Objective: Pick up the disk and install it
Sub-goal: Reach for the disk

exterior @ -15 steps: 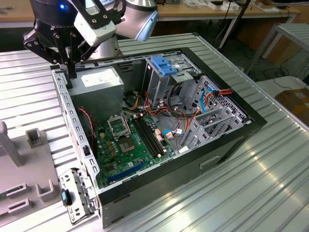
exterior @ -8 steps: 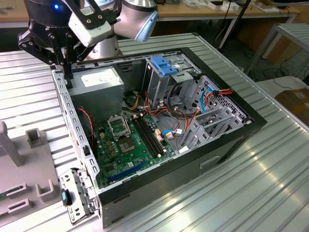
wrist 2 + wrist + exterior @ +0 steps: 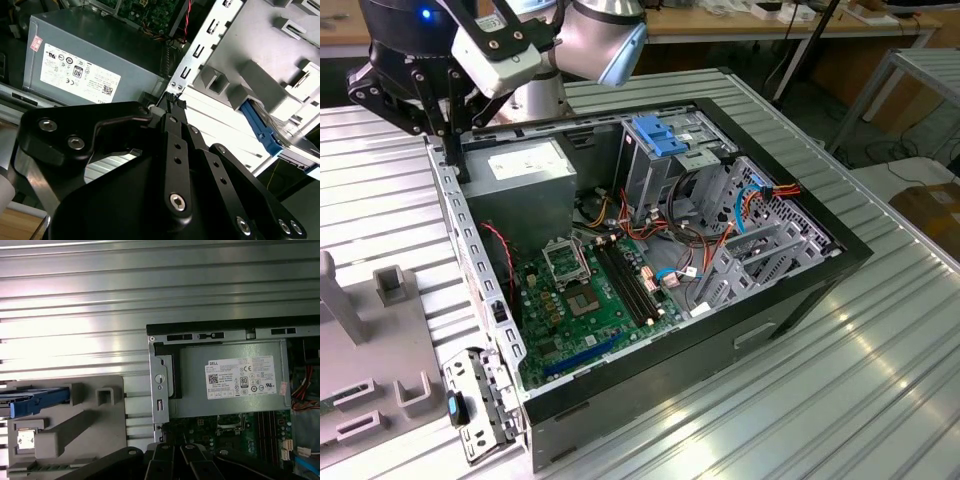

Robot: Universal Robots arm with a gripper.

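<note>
the gripper (image 3: pixel 455 160) hangs with its fingertips pressed together and nothing between them, as the second wrist view shows (image 3: pixel 173 101). it is clenched on air right over the edge of the open computer case (image 3: pixel 770 300). the grey power supply (image 3: pixel 525 165) sits just beside the tips, inside the case, and the green motherboard (image 3: pixel 590 300) lies further from them. the drive cage with the blue bracket (image 3: pixel 660 135) stands past the power supply, well apart from the gripper.

the disk (image 3: pixel 25 402) lies outside the case on the gripper's other side, away from the power supply. it rests in a grey fixture (image 3: pixel 75 430) on the ribbed metal table (image 3: pixel 150 290), with its blue rails showing. in the second wrist view the disk (image 3: pixel 280 142) is well apart from the fingertips and untouched.
</note>
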